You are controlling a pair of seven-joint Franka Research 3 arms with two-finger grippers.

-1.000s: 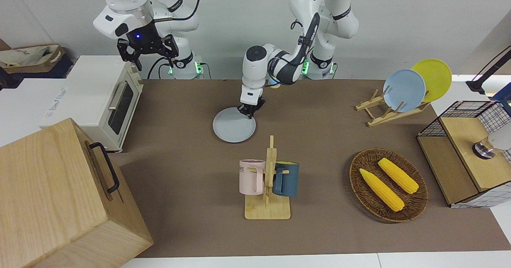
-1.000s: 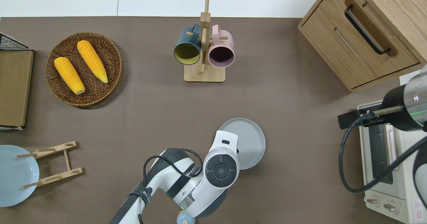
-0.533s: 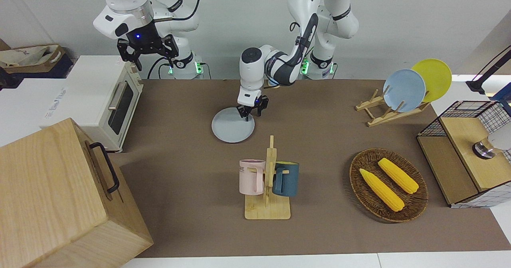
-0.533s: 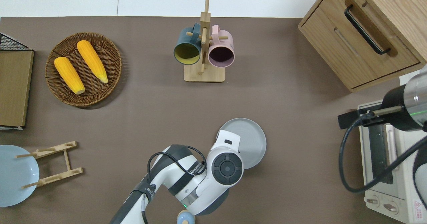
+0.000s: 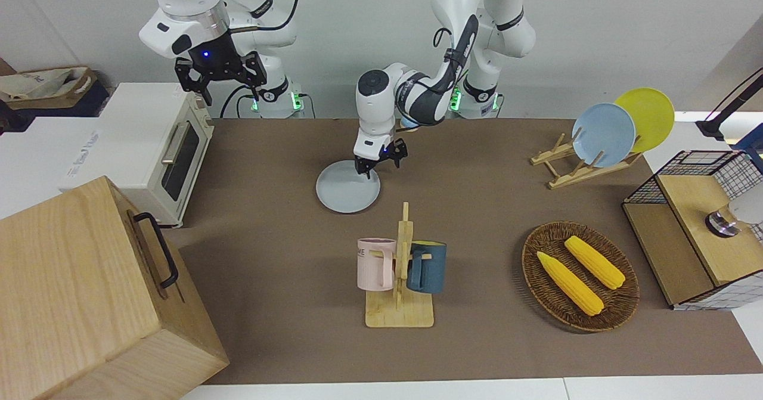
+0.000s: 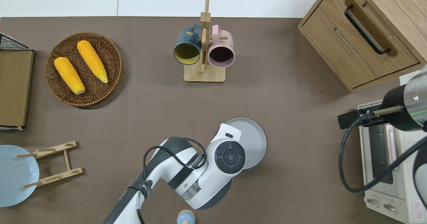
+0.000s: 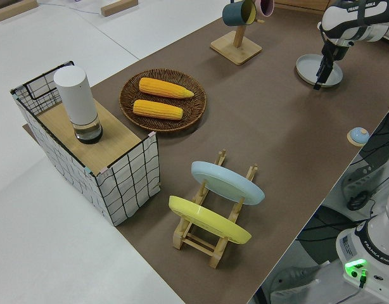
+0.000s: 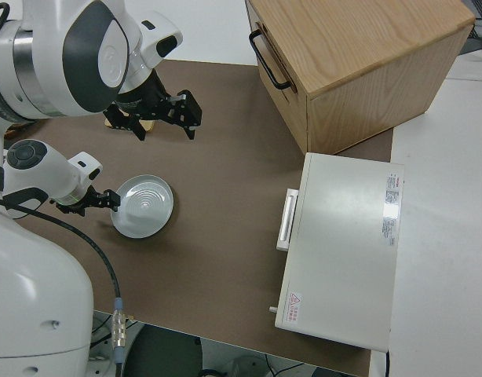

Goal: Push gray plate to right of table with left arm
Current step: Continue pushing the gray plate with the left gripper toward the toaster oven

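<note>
- Since a second ago, the left gripper point(image 5: 380, 160) has risen off the gray plate point(image 5: 347, 195) and spread its fingers; it grasps nothing and hangs over the plate's rim nearest the left arm's end.
- Parked: the right gripper point(image 5: 220, 73), fingers spread.
- On the table point(image 5: 477, 209), the plate lies flat at mid-length.
- Farther from the robots stands the mug rack point(image 5: 401, 292).

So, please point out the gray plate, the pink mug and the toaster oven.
gray plate point(image 5: 346, 194), front view, bare middle of the plate.
pink mug point(image 5: 372, 266), front view, its side wall.
toaster oven point(image 8: 339, 243), right side view, its top.
</note>
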